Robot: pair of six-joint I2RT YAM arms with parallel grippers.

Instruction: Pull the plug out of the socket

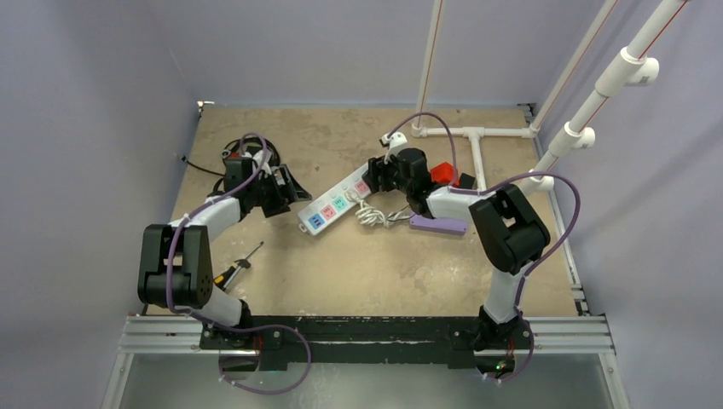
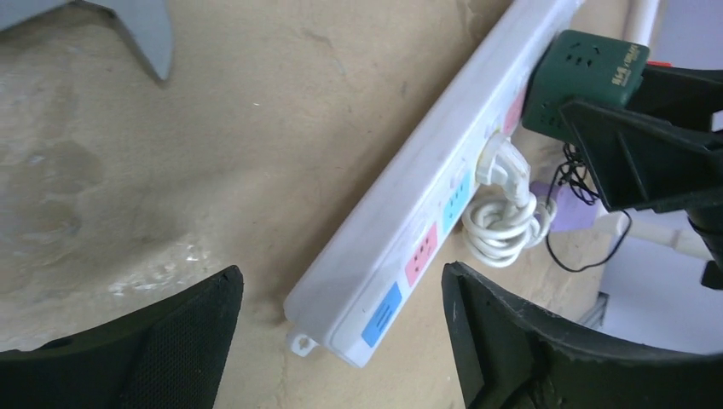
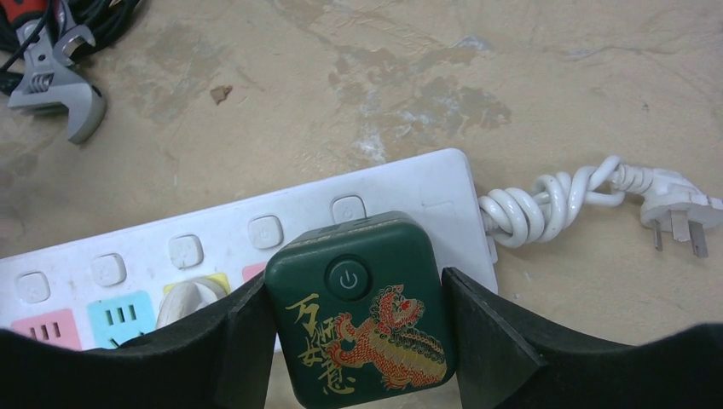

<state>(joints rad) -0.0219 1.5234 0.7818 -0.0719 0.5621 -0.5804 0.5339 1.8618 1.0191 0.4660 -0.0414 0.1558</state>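
Far left on the worktop [image 1: 384, 273], got a screwdriver [image 1: 239, 266] lying by the left arm, off-task. Next over, see left claw [image 2: 341, 281] spread wide, pinching nothing, hovering near the blue-outlet end of the socket [image 2: 401, 230] without touching it. Have the socket flat mid-worktop, running up toward the right, with its own white cord [image 3: 529, 209] knotted past the far end and the prongs lying bare on the surface. Also spot a second white plug [image 2: 499, 162] seated mid-strip; reckon not the target. At the cord end of the strip, find the green plug [image 3: 358, 341], gold-and-red beast print and power button on its face, sitting on the strip and pinched on both flanks by right claw [image 3: 355, 294]. Can't tell seating depth of the prongs. Reckon grasp made, pull not yet finished. Next: pull straight out, square to the strip face, no twisting. Probably worth bringing left claw down onto the blue end to pin the strip, or risk lifting the lot. Further right, note flat purple bar [image 1: 437, 224], red item [image 1: 442, 173] and white pipe frame [image 1: 469, 132]. Surface-wise: tan board, stained, scuffed, matte. Room-wise: plain pale lavender walls [image 1: 85, 102] on three sides, aluminium rail [image 1: 367, 334] along the near edge.
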